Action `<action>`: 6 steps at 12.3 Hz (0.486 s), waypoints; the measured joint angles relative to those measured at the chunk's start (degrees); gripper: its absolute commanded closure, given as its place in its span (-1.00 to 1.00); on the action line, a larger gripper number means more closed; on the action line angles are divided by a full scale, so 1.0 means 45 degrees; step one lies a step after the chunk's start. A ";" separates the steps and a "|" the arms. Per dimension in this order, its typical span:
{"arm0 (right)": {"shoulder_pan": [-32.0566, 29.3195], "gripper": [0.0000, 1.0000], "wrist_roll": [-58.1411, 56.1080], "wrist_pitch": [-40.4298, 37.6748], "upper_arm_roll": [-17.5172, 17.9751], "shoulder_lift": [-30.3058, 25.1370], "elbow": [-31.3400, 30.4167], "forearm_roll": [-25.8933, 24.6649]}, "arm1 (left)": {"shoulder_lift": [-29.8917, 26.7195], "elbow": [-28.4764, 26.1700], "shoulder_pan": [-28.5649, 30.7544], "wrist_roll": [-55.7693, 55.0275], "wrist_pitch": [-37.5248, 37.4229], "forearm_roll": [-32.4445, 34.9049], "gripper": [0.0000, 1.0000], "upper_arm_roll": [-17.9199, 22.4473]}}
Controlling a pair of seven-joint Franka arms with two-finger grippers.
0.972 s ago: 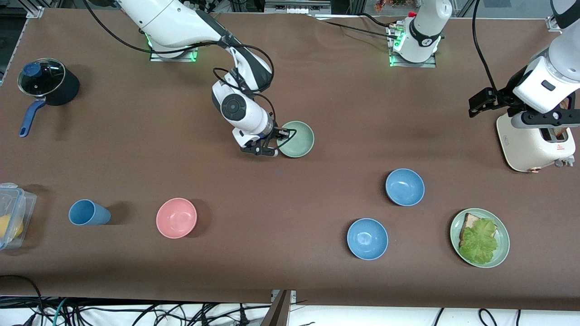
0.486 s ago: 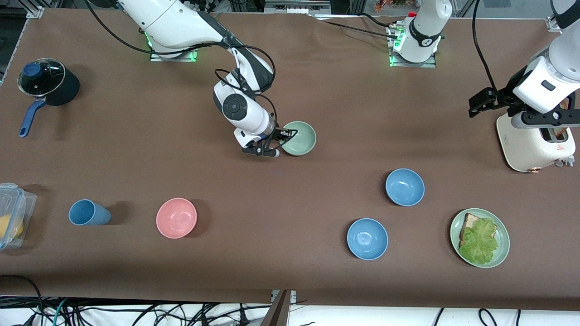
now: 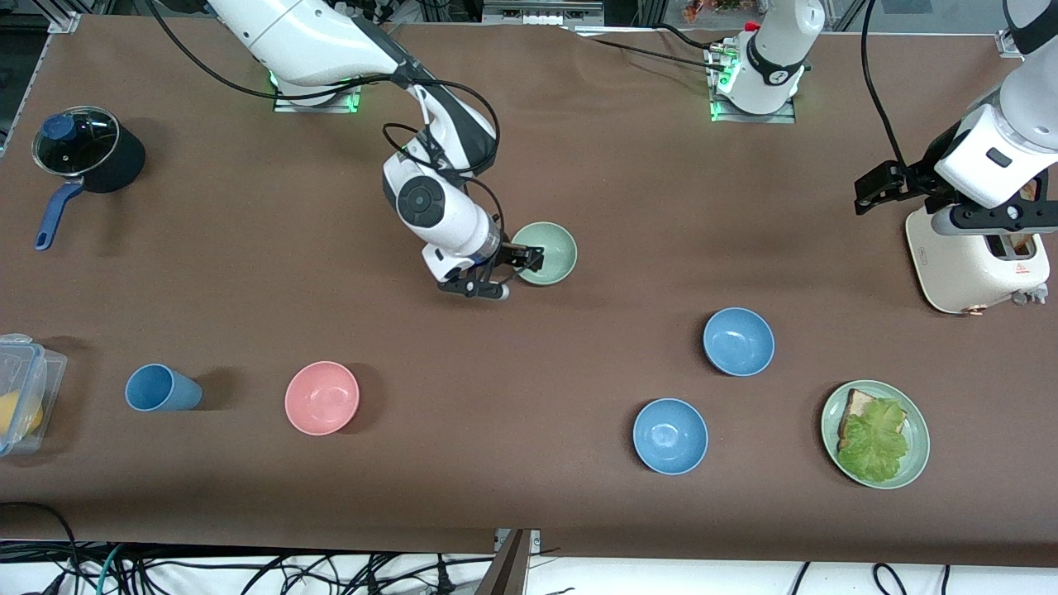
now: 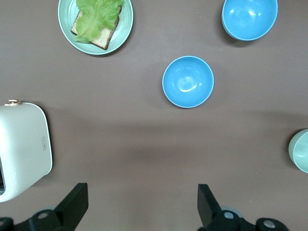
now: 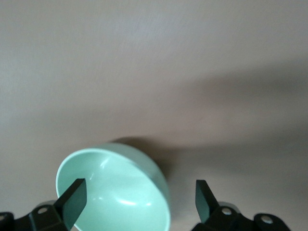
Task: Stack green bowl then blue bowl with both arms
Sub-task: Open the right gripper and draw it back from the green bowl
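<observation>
Item: small round pale mint-green matte bowl (image 3: pixel 545 254), centre of the front view slightly above the middle, resting on the table by the open right gripper (image 3: pixel 514 271). In the right wrist view the bowl (image 5: pixel 118 188) sits low in the frame; one black finger (image 5: pixel 73 196) lies inside the rim while the other (image 5: pixel 203 197) stands well clear, so the fingers are apart and the bowl is not held. Step in hand, by judgement: leaving the just-released green bowl, first of the stack. Next move calls for drawing the empty right gripper back from the bowl. Two round glossy blue bowls, one (image 3: pixel 738 341) right of centre and one (image 3: pixel 669 435) lower, both untouched. Left gripper (image 3: pixel 888 187) waits at the right edge, beside the white toaster (image 3: pixel 975 268); its fingers (image 4: pixel 74 201) stand wide apart, holding nothing.
</observation>
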 measured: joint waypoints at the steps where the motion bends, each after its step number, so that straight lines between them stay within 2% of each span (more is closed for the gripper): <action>1: -0.0112 -1.00 -0.0534 -0.0892 -0.0392 -0.0225 0.0409 -0.0256 | 0.0040 -0.0001 0.0001 0.0000 0.0000 0.0000 -1.00 0.0006; 3: -0.0321 -1.00 -0.2798 -0.2362 -0.1558 -0.0996 0.0797 -0.0439 | 0.0109 -0.0003 0.0004 0.0000 -0.0001 0.0000 -1.00 0.0017; 6: -0.0445 -1.00 -0.6875 -0.4370 -0.4116 -0.2126 0.0810 -0.0457 | 0.0229 -0.0003 0.0009 0.0000 -0.0001 0.0000 -1.00 0.0049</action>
